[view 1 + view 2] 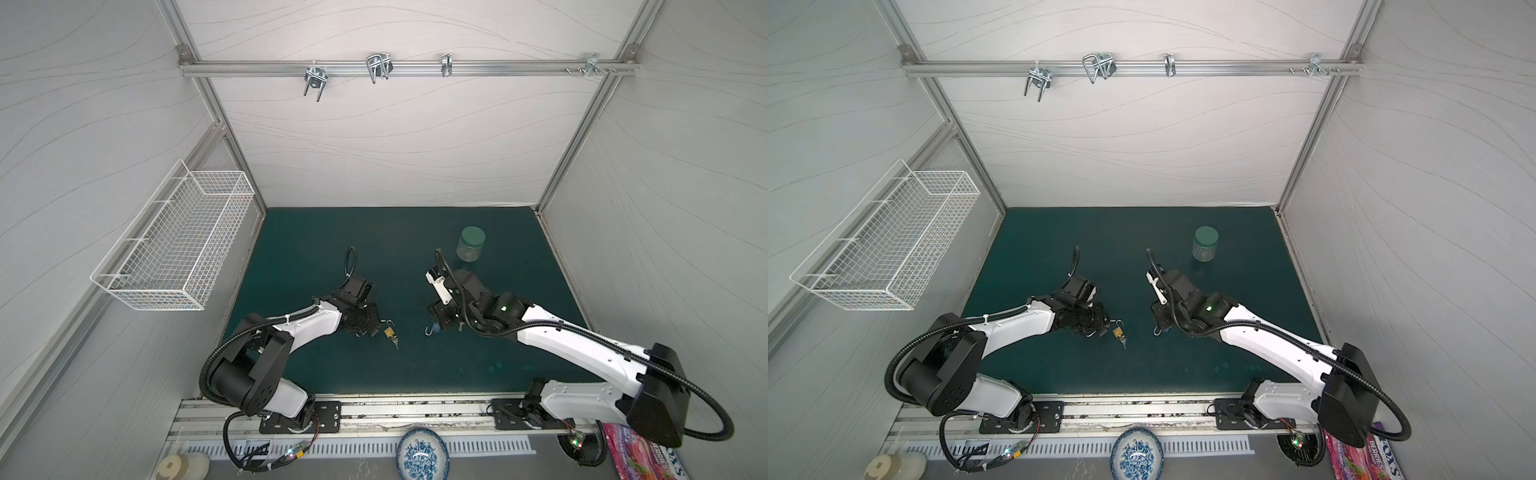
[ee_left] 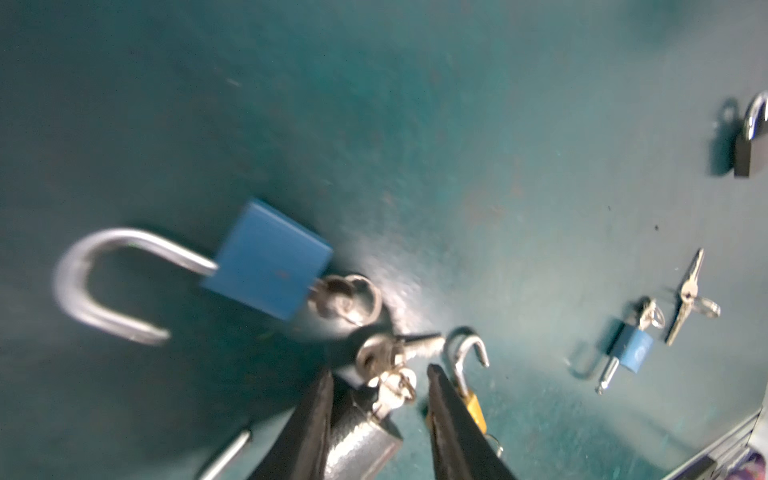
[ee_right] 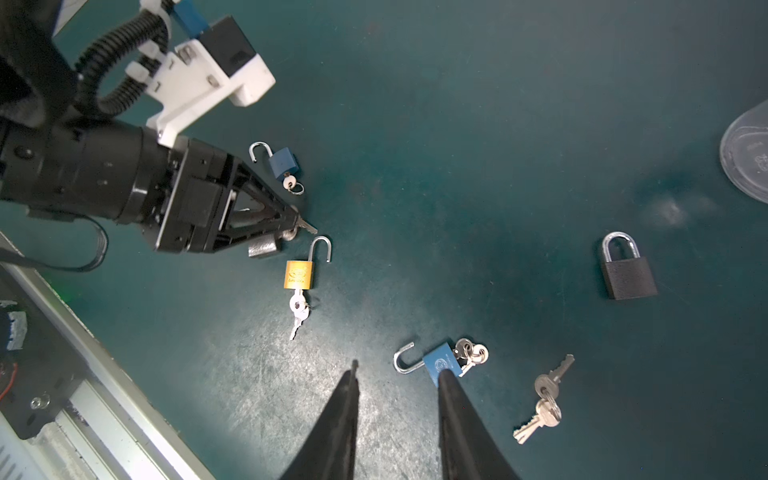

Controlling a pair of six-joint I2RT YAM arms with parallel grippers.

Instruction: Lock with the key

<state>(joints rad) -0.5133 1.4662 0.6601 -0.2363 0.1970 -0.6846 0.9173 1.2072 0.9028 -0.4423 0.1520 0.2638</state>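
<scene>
- Five padlocks lay on your green mat [image 1: 395,257].
- Your left gripper [image 3: 294,219] hung over the silver padlock [image 3: 264,248], toward the mat's front edge, with a key [image 3: 308,227] at its tips; pinched or loose, I could not tell.
- Your right gripper [image 3: 398,370] stood spread and empty, one finger at the larger blue padlock [image 3: 439,359], whose shackle was open.

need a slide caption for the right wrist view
Left gripper at a key by the silver padlock; gold padlock open, black padlock shut.

Gold padlock [image 3: 298,274], black padlock [image 3: 628,277], teal mat [image 3: 457,166]; bowl's [image 1: 422,455] pattern looks blue floral.
</scene>
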